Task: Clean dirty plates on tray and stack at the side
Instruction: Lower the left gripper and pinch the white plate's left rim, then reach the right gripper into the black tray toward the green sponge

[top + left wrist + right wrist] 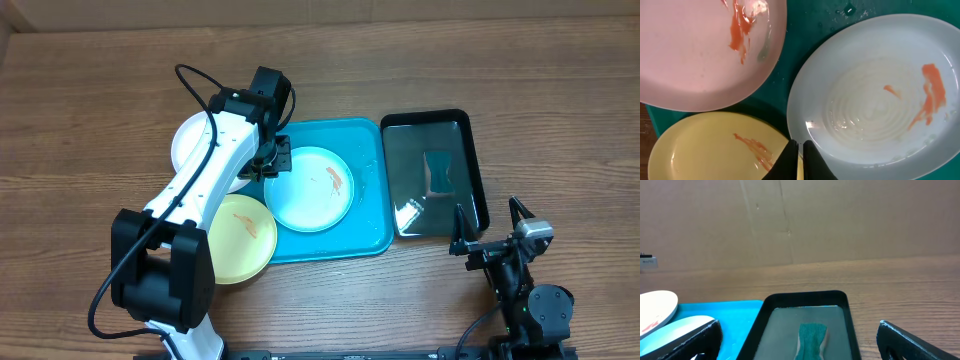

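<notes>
Wood table (100, 90), turquoise tray (365, 140), three orange-smeared plates (310, 190); left jaws nearly closed, right jaws wide, both empty.

Table (80, 120): brown wood-grain top, grain running lengthwise, fills nearly all of the overhead view. Finish matte, with faint darker streaks. The same surface shows in the right wrist view (900, 287), stretching back to the rear edge.

Backdrop: plain brown cardboard (850, 220) stands upright along the far side of the table. A vertical crease (785, 220) runs down it, left of centre. From overhead it appears only as a pale strip (320, 10) along the top.

Small grey-and-black part of the left arm at far left against the cardboard; print too small to read.

Light: even, soft-edged shadows. No window or floor in view.
</notes>
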Robot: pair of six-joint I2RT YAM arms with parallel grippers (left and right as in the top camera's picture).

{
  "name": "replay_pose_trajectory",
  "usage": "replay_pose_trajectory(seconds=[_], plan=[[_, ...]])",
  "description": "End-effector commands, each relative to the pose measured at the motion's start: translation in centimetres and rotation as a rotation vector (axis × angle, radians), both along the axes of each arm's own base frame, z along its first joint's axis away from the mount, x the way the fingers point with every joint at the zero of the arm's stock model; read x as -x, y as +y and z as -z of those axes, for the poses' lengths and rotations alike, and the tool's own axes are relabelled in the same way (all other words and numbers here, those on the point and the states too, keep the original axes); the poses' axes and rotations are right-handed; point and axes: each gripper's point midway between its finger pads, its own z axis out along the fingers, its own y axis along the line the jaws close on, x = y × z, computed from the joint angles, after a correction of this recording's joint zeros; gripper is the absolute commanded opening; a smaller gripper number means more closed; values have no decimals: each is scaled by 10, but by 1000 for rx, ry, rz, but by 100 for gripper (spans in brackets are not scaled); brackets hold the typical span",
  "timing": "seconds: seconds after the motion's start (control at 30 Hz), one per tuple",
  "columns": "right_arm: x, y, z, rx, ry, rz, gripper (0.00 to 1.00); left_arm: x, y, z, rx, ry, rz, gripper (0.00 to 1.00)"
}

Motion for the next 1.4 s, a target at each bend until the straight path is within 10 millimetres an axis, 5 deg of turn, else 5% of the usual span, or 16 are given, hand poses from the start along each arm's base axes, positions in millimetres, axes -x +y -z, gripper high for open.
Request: replay_pose_trajectory(seconds=[0.0,0.1,0.63,0.8,0.9,0.97,1.07,1.37], plan=[[0,-2,2,-3,-1,13,100,-3,10,7,-37,0,-26,13],[0,-2,2,-3,-1,13,100,-5,10,9,-34,-8,-27,20],[0,-3,-10,-8,-50,14,100,7,13,48,-38,4,-25,22],[6,19,-22,-13,-77,-119,100,6,6,53,0,5,14,24],[13,17,-44,-34,-59,-108,100,6,7,53,0,2,21,26],[27,13,-87,-33,-33,-92,100,5,6,53,22,3,12,27],[34,13,-115,-29,65,-90,100,5,6,53,51,12,7,27],[3,19,-131,-13,566,-101,100,12,17,63,59,40,-9,24]])
